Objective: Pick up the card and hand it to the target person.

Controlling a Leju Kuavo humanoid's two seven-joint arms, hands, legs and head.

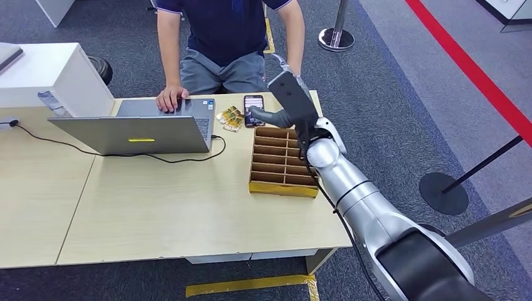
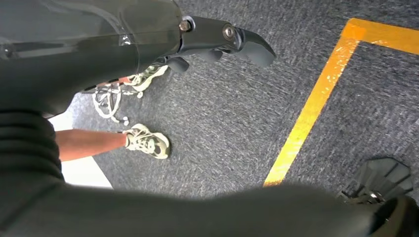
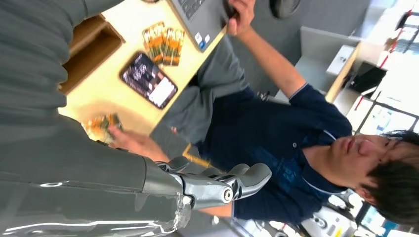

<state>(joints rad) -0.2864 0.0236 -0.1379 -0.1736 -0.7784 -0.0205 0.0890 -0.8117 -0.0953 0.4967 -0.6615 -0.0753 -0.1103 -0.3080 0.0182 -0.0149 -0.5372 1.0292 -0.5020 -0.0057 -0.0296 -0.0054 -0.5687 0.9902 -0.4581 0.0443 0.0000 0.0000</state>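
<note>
From the head view, the right hand (image 1: 290,100) is seen raised over the far right corner of the table (image 1: 188,207), above the far end of the divided wooden tray (image 1: 282,164). A small fan of cards (image 1: 229,118) lies flat just beside the phone (image 1: 253,110), to the left of that hand and near the laptop (image 1: 144,128). Whether anything is held cannot be told here.

In the left wrist view, the left hand (image 2: 217,42) hangs over carpet (image 2: 222,123), fingers loosely bent, nothing held; it is judged far from the task.

In the right wrist view, the right hand's fingers (image 3: 247,177) are curled with no card seen in them, while another card (image 3: 101,126) rests at the table edge under the person's hand (image 3: 131,140), just beside the robot's palm.
</note>
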